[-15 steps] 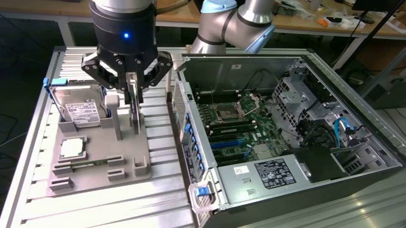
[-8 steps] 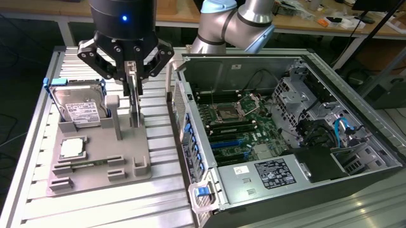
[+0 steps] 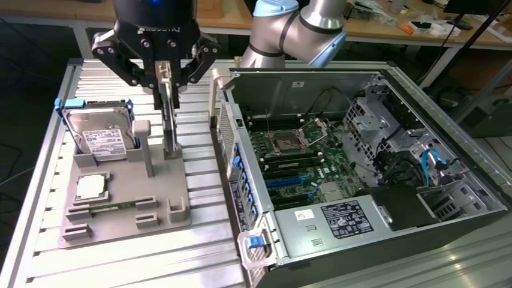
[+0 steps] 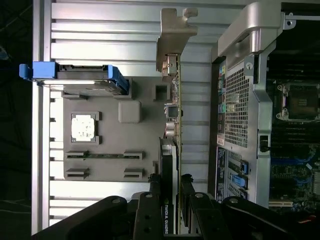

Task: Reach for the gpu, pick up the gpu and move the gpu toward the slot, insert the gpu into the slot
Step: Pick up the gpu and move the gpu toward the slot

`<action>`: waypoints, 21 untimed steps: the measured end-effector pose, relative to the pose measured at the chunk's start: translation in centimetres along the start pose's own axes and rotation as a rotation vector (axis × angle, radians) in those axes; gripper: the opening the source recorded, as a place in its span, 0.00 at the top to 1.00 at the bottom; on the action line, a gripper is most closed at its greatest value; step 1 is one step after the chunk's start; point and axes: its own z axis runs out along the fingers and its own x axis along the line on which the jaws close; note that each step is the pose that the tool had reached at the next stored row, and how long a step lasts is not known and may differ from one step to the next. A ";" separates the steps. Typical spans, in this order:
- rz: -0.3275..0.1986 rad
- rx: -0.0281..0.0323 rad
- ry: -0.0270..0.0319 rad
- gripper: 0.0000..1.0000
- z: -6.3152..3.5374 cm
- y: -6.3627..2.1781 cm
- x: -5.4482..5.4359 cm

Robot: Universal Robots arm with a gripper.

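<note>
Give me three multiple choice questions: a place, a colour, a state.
1. Where is the graphics card? A flat on the floor; B upright over the grey tray; C in a drawer.
2. What colour is the bracket on the hard drive? A blue; B red; C yellow.
3. What is the gripper doing? A hanging open; B gripping a cable; C clamping the graphics card.
Answers: B, it stands on edge over the tray; A, blue ends flank the drive; C, it pinches both card faces.
</note>
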 end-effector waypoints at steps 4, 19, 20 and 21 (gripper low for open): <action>0.000 0.0000 -0.0001 0.73 -1.43 0.07 0.0; 0.000 0.0011 -0.0003 0.73 -2.84 0.11 -0.4; 0.000 0.0011 -0.0005 0.73 -2.83 0.11 -0.4; 0.000 0.0012 -0.0005 0.73 -2.82 0.11 -0.5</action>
